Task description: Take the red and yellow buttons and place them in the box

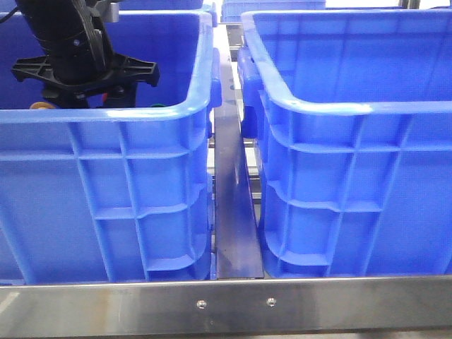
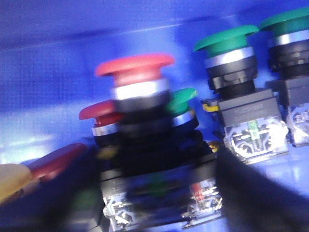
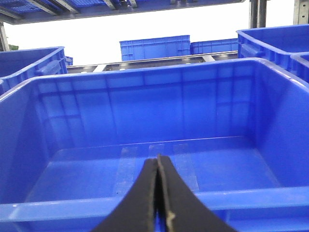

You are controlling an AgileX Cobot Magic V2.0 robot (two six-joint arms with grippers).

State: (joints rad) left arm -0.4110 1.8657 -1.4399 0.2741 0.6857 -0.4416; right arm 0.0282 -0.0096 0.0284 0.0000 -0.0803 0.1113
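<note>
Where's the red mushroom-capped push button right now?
Left wrist view: the red mushroom-capped push button sits centre, inside the blue plastic crate, green-capped buttons beside it.

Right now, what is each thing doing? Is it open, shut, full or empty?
Left box: holds buttons.
Right box: empty.
Left gripper: down inside the left box; open or shut, cannot tell.
Right gripper: shut, holding nothing.
Red button: upright, close to the camera, blurred.
Green button: upright.
</note>
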